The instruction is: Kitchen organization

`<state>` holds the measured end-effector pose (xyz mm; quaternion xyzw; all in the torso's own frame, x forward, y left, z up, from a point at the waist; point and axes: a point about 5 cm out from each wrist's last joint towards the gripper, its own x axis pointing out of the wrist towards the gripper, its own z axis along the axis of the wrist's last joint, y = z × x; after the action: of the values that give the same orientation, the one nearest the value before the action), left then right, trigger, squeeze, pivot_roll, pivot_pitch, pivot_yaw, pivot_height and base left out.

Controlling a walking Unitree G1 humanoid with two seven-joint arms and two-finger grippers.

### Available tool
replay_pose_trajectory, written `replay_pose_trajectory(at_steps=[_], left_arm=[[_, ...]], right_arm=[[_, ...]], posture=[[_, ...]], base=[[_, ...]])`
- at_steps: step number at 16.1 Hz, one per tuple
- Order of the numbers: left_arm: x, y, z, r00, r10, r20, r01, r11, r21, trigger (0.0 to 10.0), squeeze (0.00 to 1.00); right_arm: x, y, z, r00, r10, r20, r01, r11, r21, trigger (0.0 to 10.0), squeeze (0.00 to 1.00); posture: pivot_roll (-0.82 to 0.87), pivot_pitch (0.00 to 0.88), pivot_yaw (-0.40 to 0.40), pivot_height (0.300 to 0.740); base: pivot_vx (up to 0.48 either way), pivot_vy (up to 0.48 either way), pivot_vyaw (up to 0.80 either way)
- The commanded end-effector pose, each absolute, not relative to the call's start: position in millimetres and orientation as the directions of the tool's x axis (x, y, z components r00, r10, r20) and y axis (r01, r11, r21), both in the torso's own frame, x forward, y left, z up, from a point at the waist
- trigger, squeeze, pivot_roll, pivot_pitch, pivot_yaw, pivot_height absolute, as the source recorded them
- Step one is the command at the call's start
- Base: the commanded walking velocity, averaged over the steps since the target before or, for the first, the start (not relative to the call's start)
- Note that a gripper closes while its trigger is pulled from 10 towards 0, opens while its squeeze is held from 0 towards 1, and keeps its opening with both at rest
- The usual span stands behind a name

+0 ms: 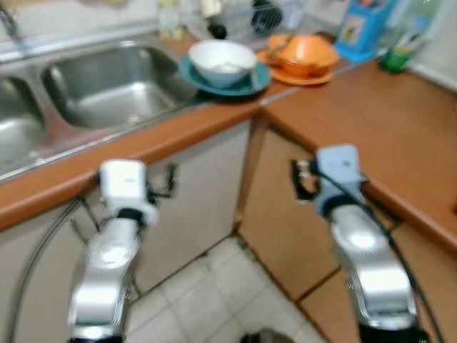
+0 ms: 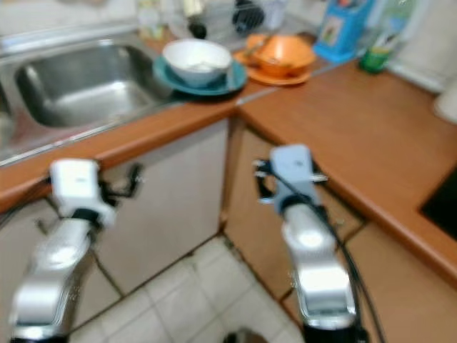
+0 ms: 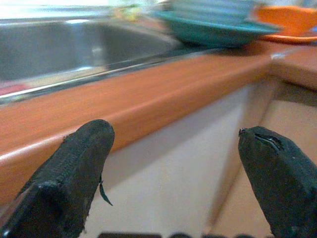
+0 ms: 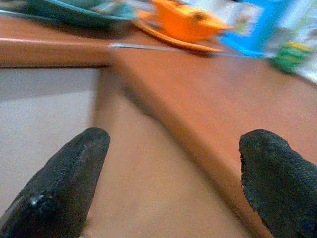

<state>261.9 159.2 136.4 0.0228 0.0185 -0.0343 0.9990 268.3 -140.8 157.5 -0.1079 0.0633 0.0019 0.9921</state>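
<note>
Glossy white bowl (image 1: pixel 221 61) on round teal plate (image 1: pixel 196 76), steel sink (image 1: pixel 107 86) alongside.

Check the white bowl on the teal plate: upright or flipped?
Upright. The white bowl sits mouth-up on the teal plate beside the sink; its inside shows from above.

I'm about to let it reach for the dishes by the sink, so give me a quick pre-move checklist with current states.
1. Left end effector open and empty: ok.
2. Right end effector open and empty: ok.
3. White bowl sits in teal plate on counter: ok.
4. Orange bowl on its orange plate: ok.
5. Both end effectors raised to counter height: ok.
6. Image sharp enough to aim: not ok, blurred.
</note>
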Motion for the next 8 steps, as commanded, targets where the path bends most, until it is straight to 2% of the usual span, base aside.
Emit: replay_pose_trajectory(at_steps=[1, 4, 8], left_arm=[[261.1, 166.7, 137.8, 0.998, -0.049, -0.041, 0.051, 0.996, 0.069, 10.0, 0.00], [261.0, 167.1, 140.3, 0.999, -0.041, -0.022, 0.040, 0.999, -0.023, 10.0, 0.00], [265.0, 165.1, 148.5, 0.999, -0.053, 0.004, 0.053, 0.998, -0.022, 10.0, 0.00]], right_arm=[[268.1, -134.1, 161.3, 0.992, 0.033, -0.118, -0.055, 0.980, -0.194, 10.0, 0.00], [267.7, -134.5, 163.2, 0.992, 0.030, -0.120, -0.053, 0.980, -0.194, 10.0, 0.00], [269.0, -129.3, 169.3, 0.994, 0.059, -0.095, -0.074, 0.985, -0.157, 10.0, 0.00]], posture=[[-0.02, 0.000, 0.013, 0.740], [-0.03, 0.000, 0.021, 0.740], [-0.02, 0.000, 0.018, 0.740]], base=[[0.000, 0.000, 0.00], [0.000, 0.000, 0.00], [0.000, 0.000, 0.00]])
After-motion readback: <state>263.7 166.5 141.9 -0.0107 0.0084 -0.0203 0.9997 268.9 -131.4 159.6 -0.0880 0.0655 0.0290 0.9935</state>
